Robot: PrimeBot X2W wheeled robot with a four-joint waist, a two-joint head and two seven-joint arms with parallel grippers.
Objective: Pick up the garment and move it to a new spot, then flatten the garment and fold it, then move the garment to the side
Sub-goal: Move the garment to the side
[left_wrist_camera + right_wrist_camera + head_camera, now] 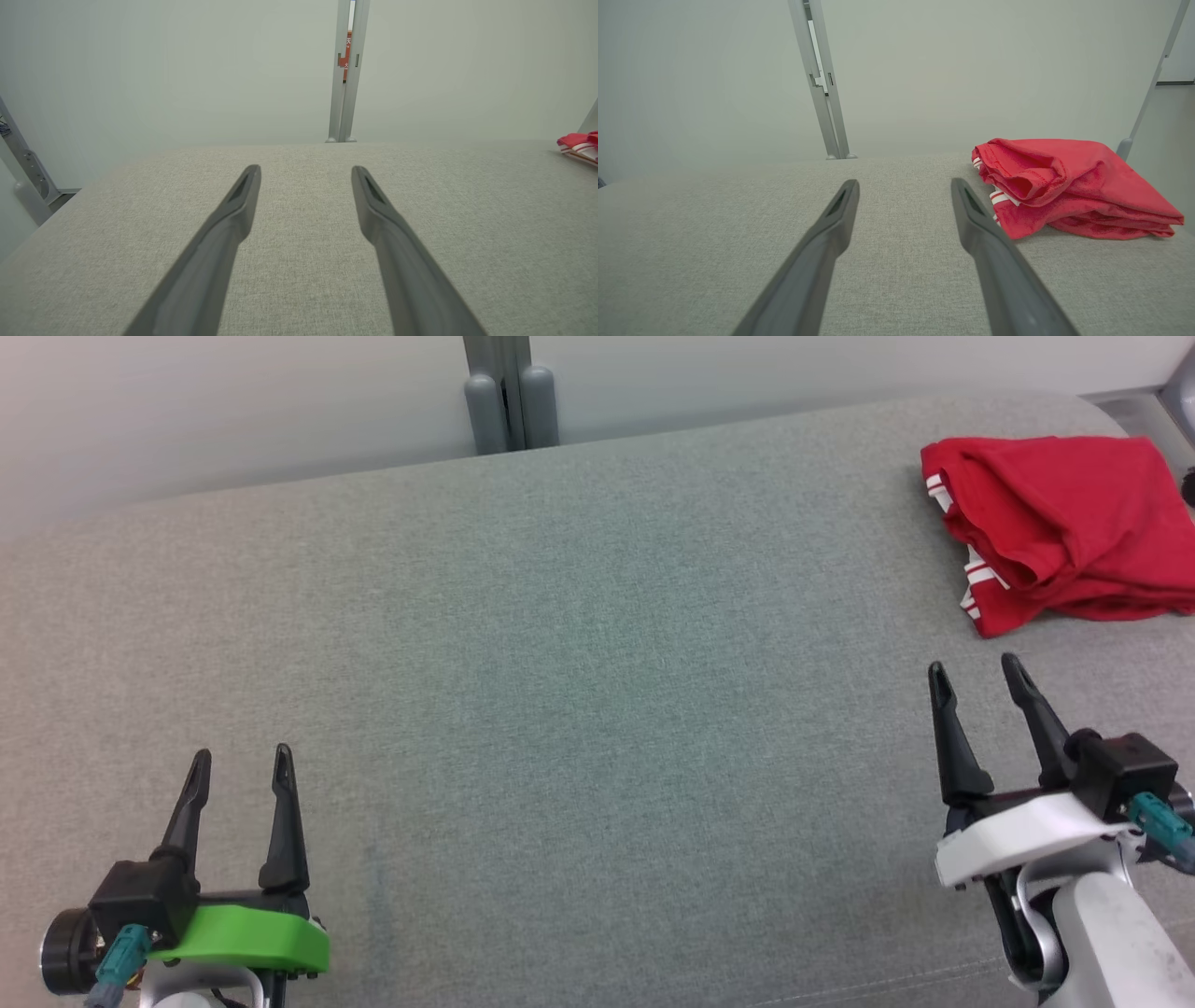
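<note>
The red garment (1064, 527) lay bunched at the far right of the table (579, 644), just beyond my right jaws and well apart from my left jaws, both pairs open, empty.

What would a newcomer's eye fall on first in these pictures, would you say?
The red garment, folded, white stripes at its edge, lies at the far right of the grey padded surface. Nearer, the left gripper and right gripper are open and empty, the right one just short of the garment.
</note>
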